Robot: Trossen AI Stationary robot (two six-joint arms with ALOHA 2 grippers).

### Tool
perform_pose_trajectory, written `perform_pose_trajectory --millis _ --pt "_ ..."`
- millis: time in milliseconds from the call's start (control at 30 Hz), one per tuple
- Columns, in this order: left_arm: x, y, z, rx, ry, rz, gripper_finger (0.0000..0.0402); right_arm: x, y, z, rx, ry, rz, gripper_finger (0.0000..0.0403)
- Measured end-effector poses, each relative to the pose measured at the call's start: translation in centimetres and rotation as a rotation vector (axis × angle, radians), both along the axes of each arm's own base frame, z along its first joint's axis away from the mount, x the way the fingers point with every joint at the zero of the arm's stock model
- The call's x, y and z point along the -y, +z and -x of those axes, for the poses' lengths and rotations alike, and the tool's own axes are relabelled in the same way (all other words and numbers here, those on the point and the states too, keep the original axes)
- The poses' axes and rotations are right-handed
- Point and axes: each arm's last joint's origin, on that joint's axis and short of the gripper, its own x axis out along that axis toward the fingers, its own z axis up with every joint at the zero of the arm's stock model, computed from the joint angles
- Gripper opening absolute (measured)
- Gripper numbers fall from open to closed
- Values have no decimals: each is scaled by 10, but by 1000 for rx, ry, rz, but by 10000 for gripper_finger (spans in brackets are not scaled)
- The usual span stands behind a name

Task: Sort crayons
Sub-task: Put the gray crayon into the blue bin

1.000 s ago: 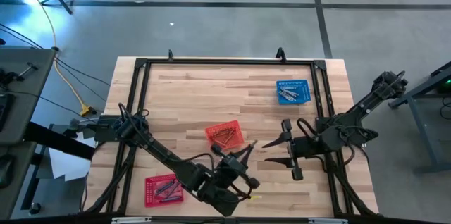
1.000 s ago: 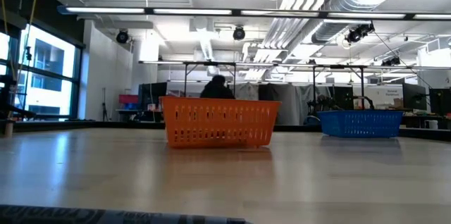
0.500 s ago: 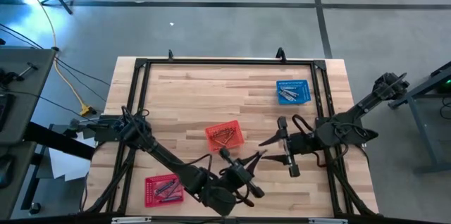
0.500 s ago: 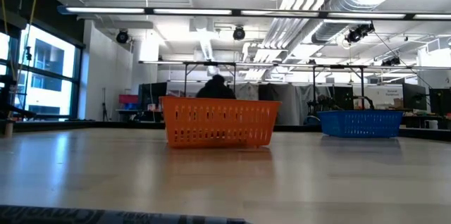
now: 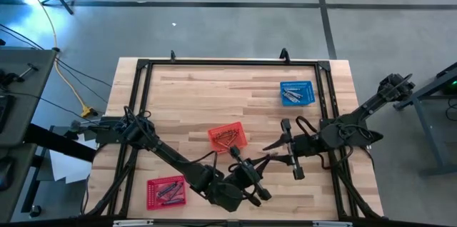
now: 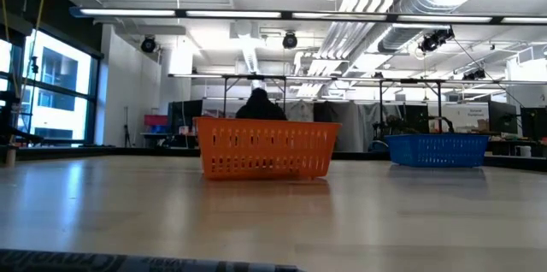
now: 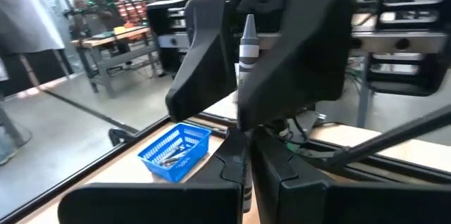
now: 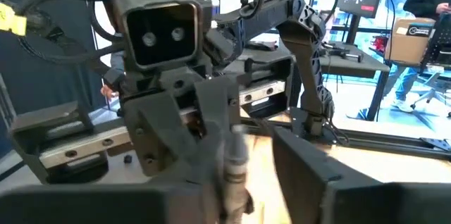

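A: Item one, left pincer [image 5: 265, 159]?
B: Mid-counter [image 5: 193, 91], clamped on a grey crayon [image 7: 247, 48], tip raised.
A: Right pincer [image 5: 272, 151]?
B: Facing it, fingers spread either side of that crayon, not clamped.
A: Remaining crayons?
B: In blue basket [image 5: 297, 92], centre red basket [image 5: 228, 138], near-left red basket [image 5: 166, 192].

Pale striped wood planks form the table [image 5: 214, 91], framed in black. At its centre sits a red-orange mesh basket [image 5: 228, 137]; a second red basket [image 5: 166, 191] lies nearer the front edge, a blue basket [image 5: 297, 93] toward the back. A grey crayon [image 7: 247, 44] shows between dark fingers.
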Motion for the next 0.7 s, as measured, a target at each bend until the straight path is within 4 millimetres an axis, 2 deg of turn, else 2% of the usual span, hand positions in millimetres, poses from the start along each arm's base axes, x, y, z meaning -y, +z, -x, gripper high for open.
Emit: perform_pose_trajectory --millis 167,200,700 --pt "0 0 -1 -5 -20 -3 0 0 -3 0 -35 6 -3 22" --pt "0 0 -1 -5 -18 -3 0 0 -3 0 -36 6 -3 13" --pt "3 0 1 -56 -33 -72 1 0 -4 1 -51 10 -46 5"
